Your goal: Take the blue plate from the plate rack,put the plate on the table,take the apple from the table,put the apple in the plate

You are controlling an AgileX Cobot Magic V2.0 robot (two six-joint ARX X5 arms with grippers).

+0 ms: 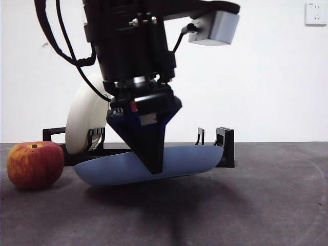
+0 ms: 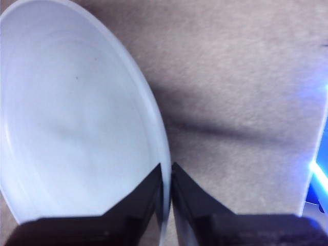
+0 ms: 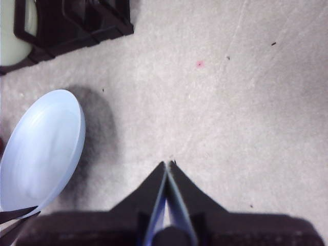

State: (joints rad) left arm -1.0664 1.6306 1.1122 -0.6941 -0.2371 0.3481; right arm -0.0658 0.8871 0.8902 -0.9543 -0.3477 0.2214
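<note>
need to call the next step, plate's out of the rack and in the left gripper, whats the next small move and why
Probably lower it a little, then let go. The left gripper is shut on the rim of the blue plate, which hangs tilted just above the table, clear of the plate rack. The apple sits off to one side, so the spot underneath looks free.

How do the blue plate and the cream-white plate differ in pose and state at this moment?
The blue plate is out of the plate rack, hanging low and tilted over the table; the cream-white plate stands on edge in the rack. The blue plate is clamped at its rim by the left gripper; nothing grips the cream-white plate. The blue plate looks wider. Both are round, plain and matte.
</note>
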